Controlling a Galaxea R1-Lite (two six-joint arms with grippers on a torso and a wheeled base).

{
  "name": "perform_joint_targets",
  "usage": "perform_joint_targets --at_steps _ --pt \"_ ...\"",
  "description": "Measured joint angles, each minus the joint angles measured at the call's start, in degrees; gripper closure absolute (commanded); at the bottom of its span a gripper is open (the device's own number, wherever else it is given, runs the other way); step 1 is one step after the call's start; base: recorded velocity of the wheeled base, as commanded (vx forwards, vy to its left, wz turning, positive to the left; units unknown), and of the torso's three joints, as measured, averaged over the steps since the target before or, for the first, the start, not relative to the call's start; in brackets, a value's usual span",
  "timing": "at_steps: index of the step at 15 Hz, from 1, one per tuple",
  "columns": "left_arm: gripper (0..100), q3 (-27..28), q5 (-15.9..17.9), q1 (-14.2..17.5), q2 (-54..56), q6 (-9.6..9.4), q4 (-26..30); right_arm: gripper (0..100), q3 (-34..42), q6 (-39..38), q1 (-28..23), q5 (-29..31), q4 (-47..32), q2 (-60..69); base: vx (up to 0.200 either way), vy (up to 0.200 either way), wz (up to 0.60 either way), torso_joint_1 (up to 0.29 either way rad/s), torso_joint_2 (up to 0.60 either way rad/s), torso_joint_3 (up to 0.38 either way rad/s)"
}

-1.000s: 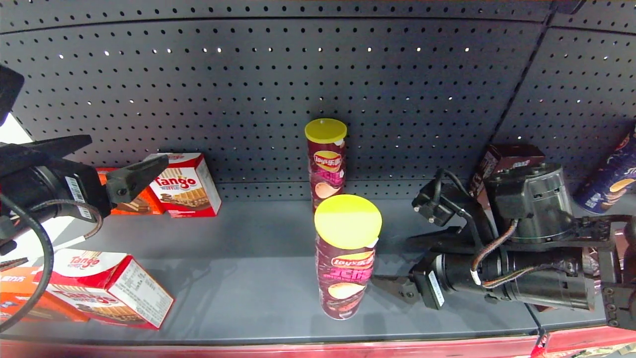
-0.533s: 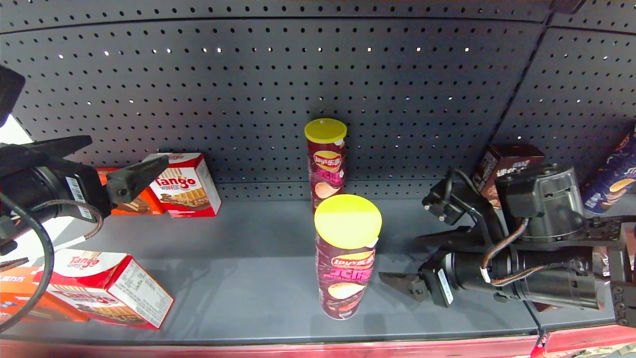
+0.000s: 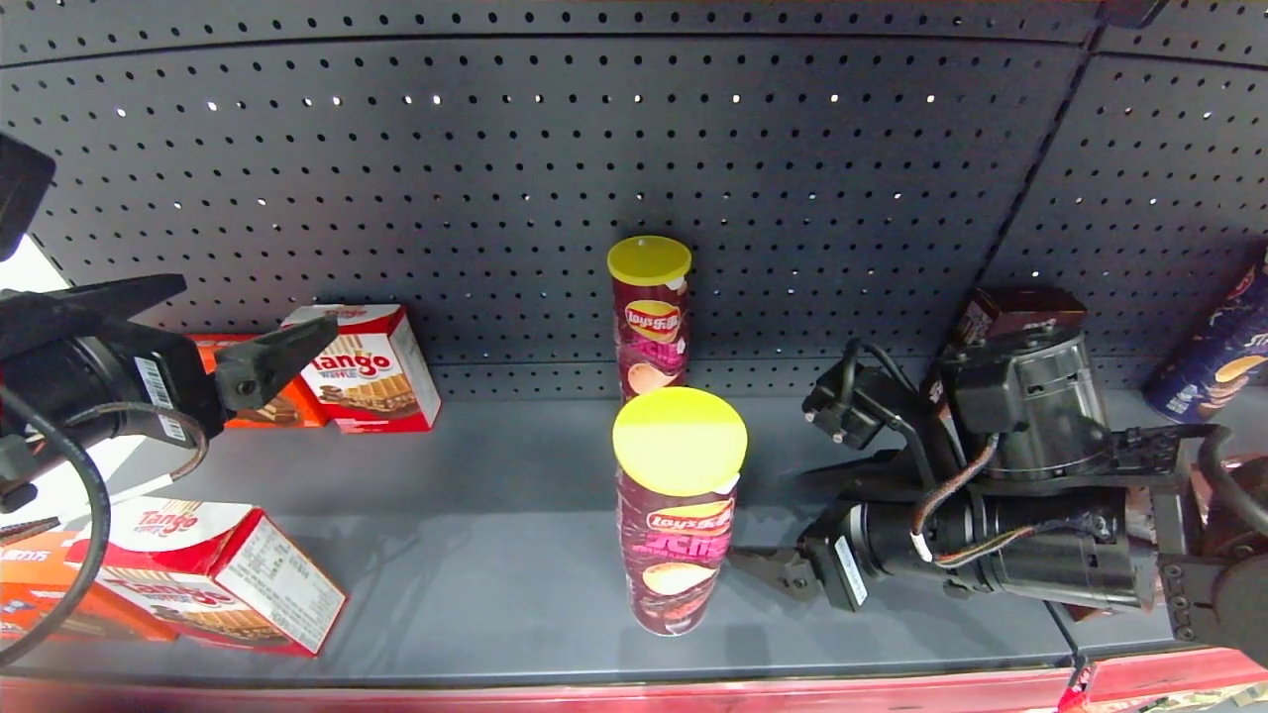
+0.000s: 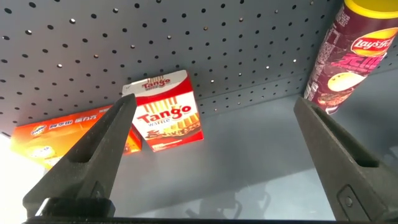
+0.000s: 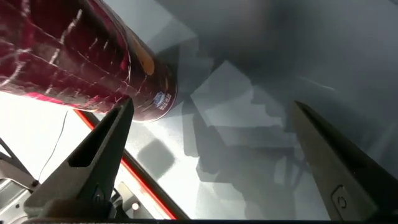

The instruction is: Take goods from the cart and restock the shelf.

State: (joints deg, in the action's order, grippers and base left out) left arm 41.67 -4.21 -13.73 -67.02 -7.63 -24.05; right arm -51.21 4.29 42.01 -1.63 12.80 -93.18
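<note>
Two maroon chip cans with yellow lids stand upright on the grey shelf (image 3: 475,535), the front can (image 3: 674,525) near the shelf edge and the rear can (image 3: 649,317) against the pegboard. My right gripper (image 3: 792,525) lies low on the shelf just right of the front can, open, its nearer fingertip (image 3: 753,564) at the can's lower side. In the right wrist view the front can (image 5: 74,62) sits beside one finger, outside my right gripper (image 5: 212,107). My left gripper (image 3: 228,322) hangs open at the far left, empty, facing a red and white wafer box (image 4: 165,115).
Wafer boxes lie at the back left (image 3: 367,366) and front left (image 3: 218,579), with orange boxes (image 3: 59,594) beside them. A dark brown box (image 3: 1010,307) stands behind the right arm, a blue can (image 3: 1214,361) at the far right. The red shelf lip (image 3: 634,693) runs along the front.
My right gripper drew back to the right, then came left again to the front can. The front can has shifted slightly to the left. The left arm is nearly still.
</note>
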Motion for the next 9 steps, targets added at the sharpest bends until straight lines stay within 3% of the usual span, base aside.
perform_joint_targets --at_steps 9 --pt "0 -0.3 -0.1 0.2 0.1 0.13 0.0 0 -0.5 -0.2 -0.8 0.0 0.1 1.2 0.0 0.0 0.0 0.0 0.0 0.0"
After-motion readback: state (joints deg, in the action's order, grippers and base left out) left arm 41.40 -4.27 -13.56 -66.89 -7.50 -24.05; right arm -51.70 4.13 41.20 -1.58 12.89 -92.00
